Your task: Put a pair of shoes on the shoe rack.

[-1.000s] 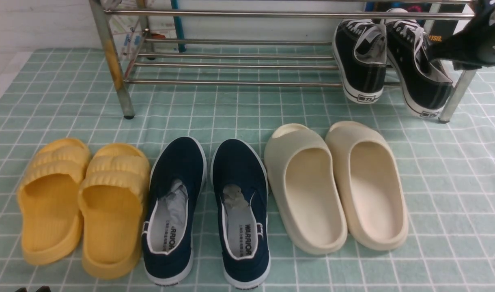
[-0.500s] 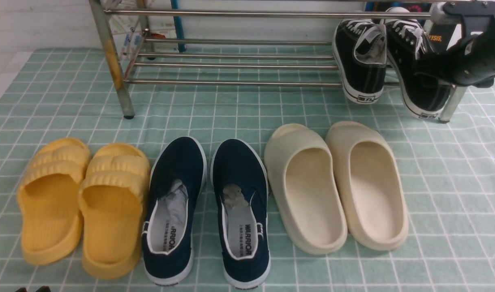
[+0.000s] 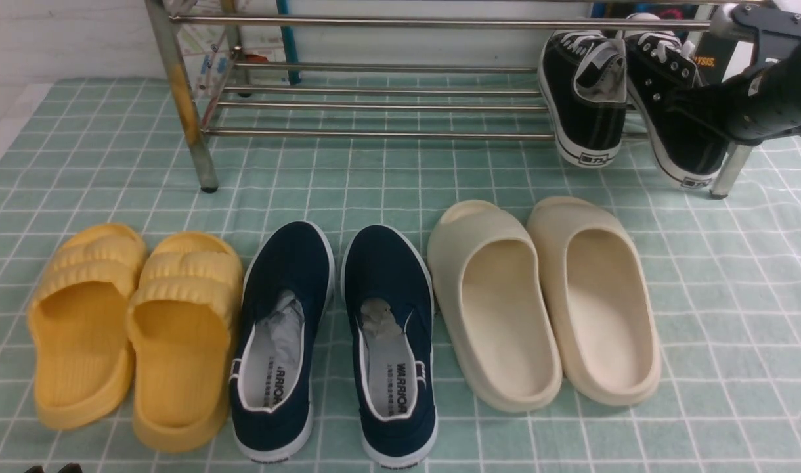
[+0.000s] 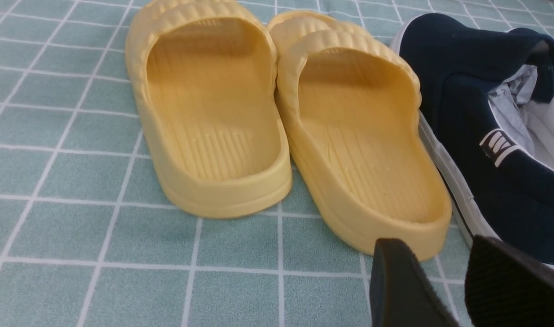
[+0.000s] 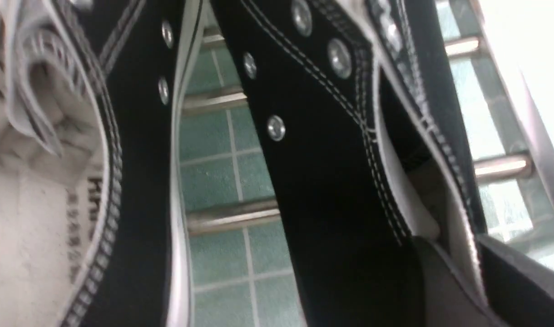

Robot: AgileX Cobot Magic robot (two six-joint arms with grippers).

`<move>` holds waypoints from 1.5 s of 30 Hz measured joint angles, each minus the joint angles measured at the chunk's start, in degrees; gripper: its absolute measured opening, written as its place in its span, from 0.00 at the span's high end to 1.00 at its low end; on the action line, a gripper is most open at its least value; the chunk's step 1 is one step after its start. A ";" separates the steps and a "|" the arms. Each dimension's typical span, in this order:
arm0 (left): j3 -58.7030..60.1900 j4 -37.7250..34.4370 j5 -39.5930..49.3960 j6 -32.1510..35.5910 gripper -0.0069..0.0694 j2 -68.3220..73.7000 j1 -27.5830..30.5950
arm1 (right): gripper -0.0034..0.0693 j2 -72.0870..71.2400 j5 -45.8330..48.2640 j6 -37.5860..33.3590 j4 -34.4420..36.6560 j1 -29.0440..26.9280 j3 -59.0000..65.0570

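Both black sneakers sit at the right end of the steel shoe rack point(image 3: 387, 23), on its lower bars, heels hanging over the front bar. The left sneaker point(image 3: 587, 98) stands free. My right gripper point(image 3: 699, 108) is shut on the right sneaker point(image 3: 676, 141), pinching its outer side wall by the collar. The right wrist view shows that wall point(image 5: 322, 181) clamped in my right gripper point(image 5: 474, 272), with the other sneaker point(image 5: 136, 181) beside it. My left gripper point(image 4: 445, 290) is open and empty, low over the cloth in front of the yellow slippers point(image 4: 281, 131).
On the green checked cloth point(image 3: 387, 184) in front of the rack lie yellow slippers point(image 3: 131, 328), navy slip-ons point(image 3: 335, 341) and cream slides point(image 3: 545, 302). The rack's right front leg point(image 3: 732, 167) stands just beside the held sneaker.
My right arm has come down from the upper right and its gripper has closed on the right sneaker's collar. That sneaker has shifted slightly back on the rack.
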 joint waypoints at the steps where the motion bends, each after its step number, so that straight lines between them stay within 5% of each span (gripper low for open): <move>1: 0.00 0.00 0.00 0.00 0.60 0.00 0.00 | 0.77 -0.55 0.09 0.00 0.00 -0.07 0.06; 22: 0.00 0.00 0.00 0.00 0.60 0.00 0.00 | 0.80 -0.46 -7.95 0.14 -3.00 -0.71 0.24; 30: 0.00 0.00 0.00 0.00 0.60 0.00 0.00 | 0.41 -0.95 -5.83 0.14 -1.90 -0.71 0.19; 35: 0.00 0.00 0.00 0.00 0.60 0.00 0.00 | 0.28 -4.46 3.26 0.04 -1.47 -0.71 0.19; 40: 0.00 0.00 0.00 0.00 0.60 0.00 0.00 | 0.30 -15.39 16.02 -7.36 0.17 0.47 0.19; 45: 0.00 0.00 0.00 0.00 0.60 0.00 0.00 | 0.45 -35.09 23.10 -16.97 6.68 7.80 2.54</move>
